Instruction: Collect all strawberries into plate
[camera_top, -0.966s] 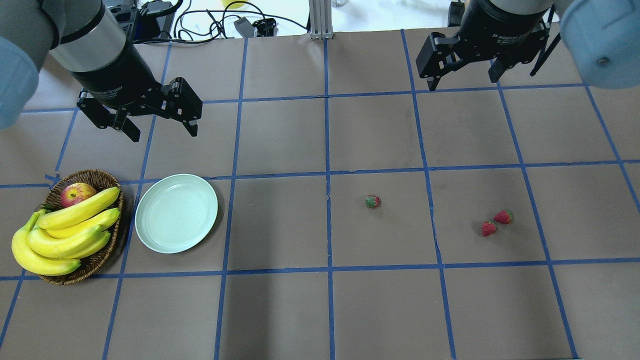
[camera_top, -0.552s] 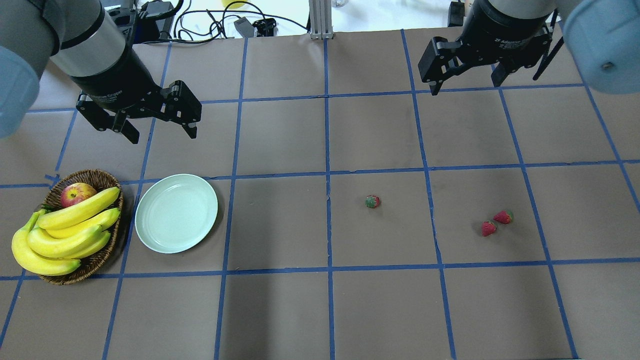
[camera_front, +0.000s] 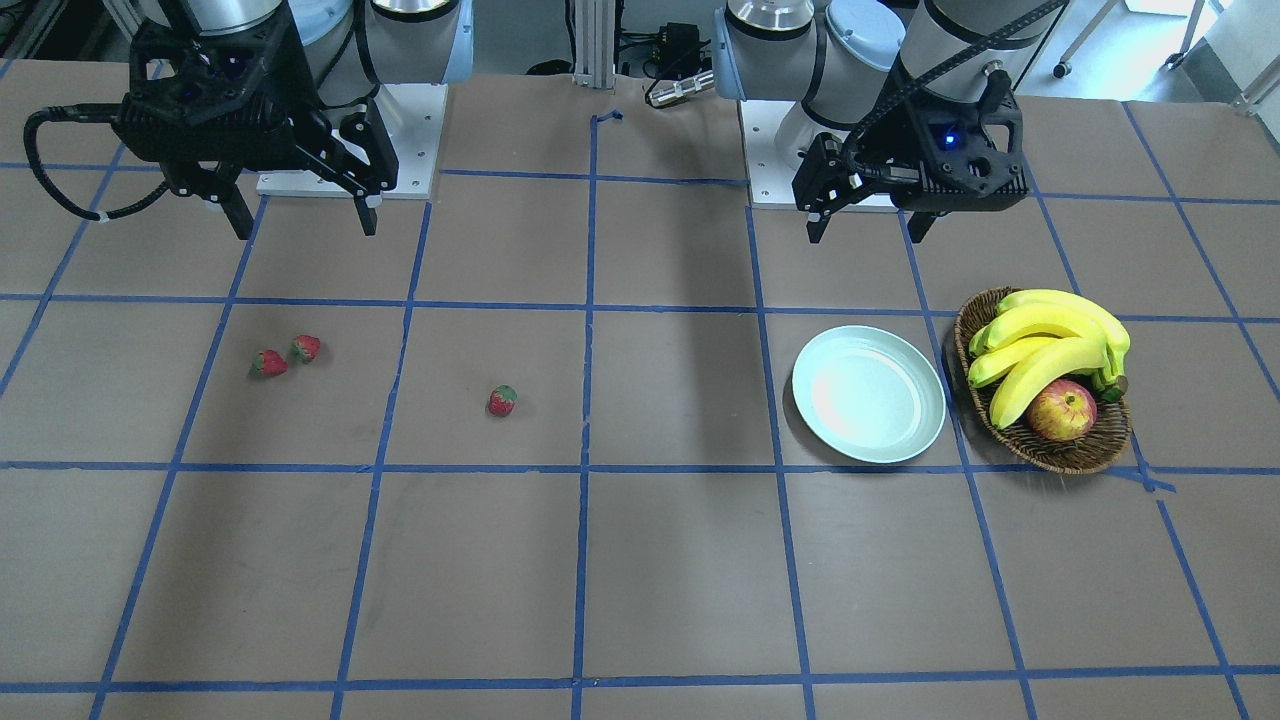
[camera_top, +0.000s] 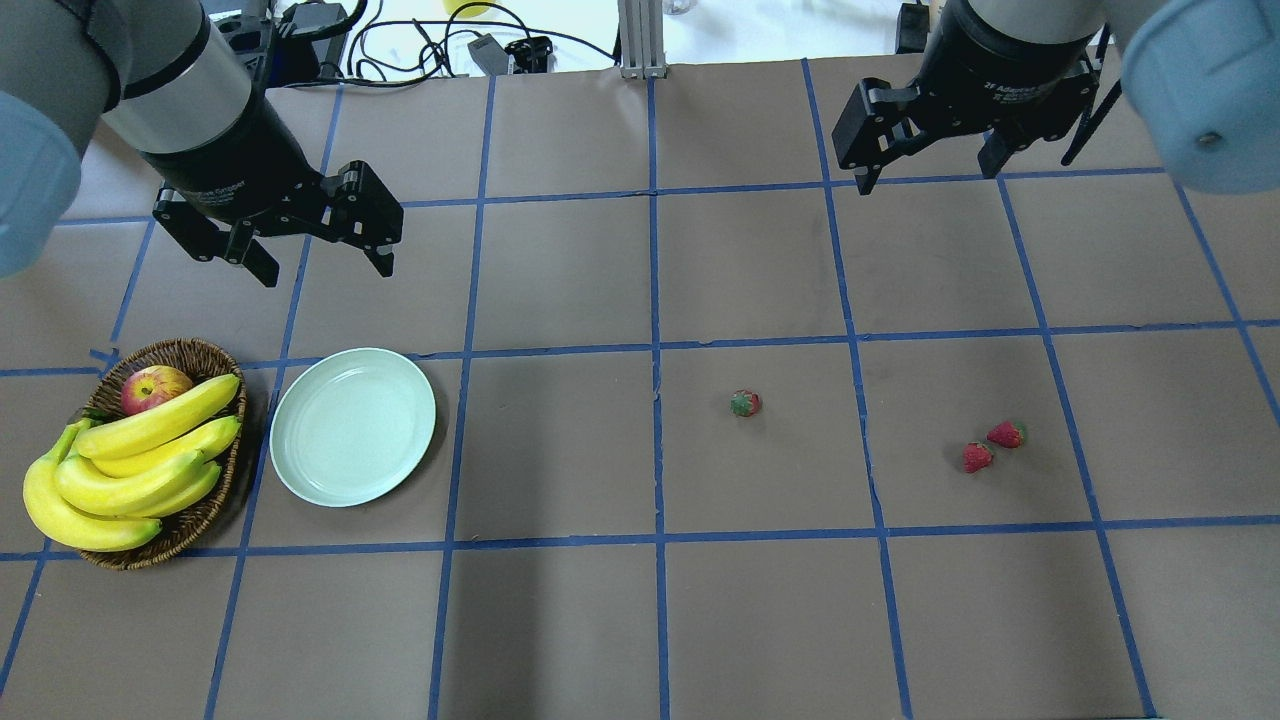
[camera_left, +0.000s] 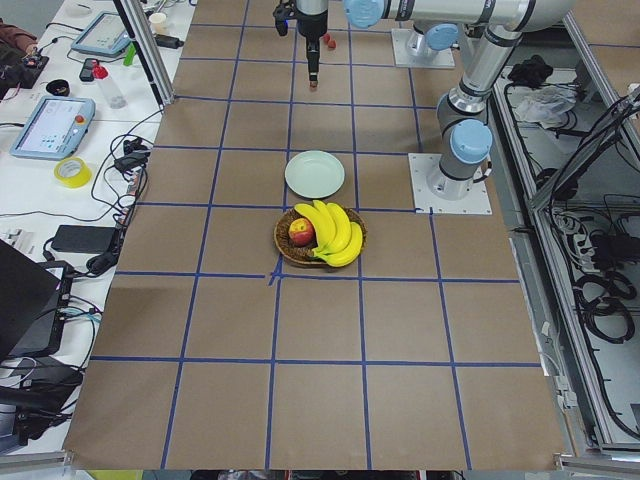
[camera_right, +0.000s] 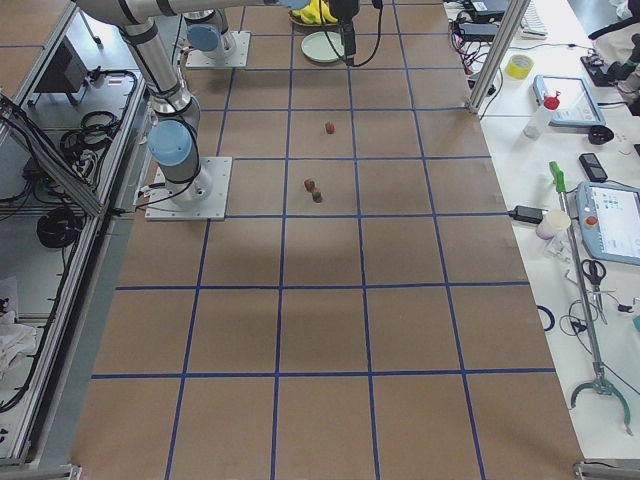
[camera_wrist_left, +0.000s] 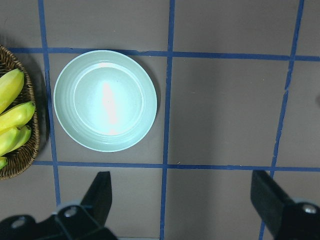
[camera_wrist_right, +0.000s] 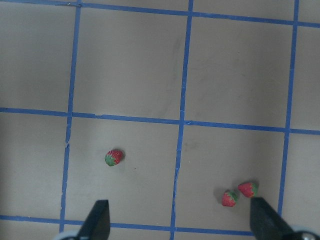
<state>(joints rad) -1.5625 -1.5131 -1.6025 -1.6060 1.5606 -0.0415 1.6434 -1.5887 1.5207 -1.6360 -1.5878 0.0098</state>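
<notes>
Three strawberries lie on the brown table. One (camera_top: 745, 403) (camera_front: 502, 400) (camera_wrist_right: 114, 157) sits near the middle. Two lie close together to its right, one (camera_top: 977, 457) (camera_front: 268, 362) (camera_wrist_right: 229, 198) beside the other (camera_top: 1007, 434) (camera_front: 305, 347) (camera_wrist_right: 248, 189). The mint-green plate (camera_top: 352, 426) (camera_front: 868, 393) (camera_wrist_left: 105, 100) is empty, beside the basket. My left gripper (camera_top: 322, 254) (camera_front: 865, 215) is open, high above the table behind the plate. My right gripper (camera_top: 928, 168) (camera_front: 300, 208) is open, high above the table behind the pair of strawberries.
A brown wicker basket (camera_top: 190, 520) (camera_front: 1050, 450) with bananas (camera_top: 130, 460) and a red-yellow apple (camera_top: 153, 387) stands left of the plate. Cables and boxes (camera_top: 480, 45) lie past the table's far edge. Blue tape lines grid the table.
My right gripper has shifted slightly toward the near edge. My left gripper has barely moved. The strawberries and plate have not moved.
</notes>
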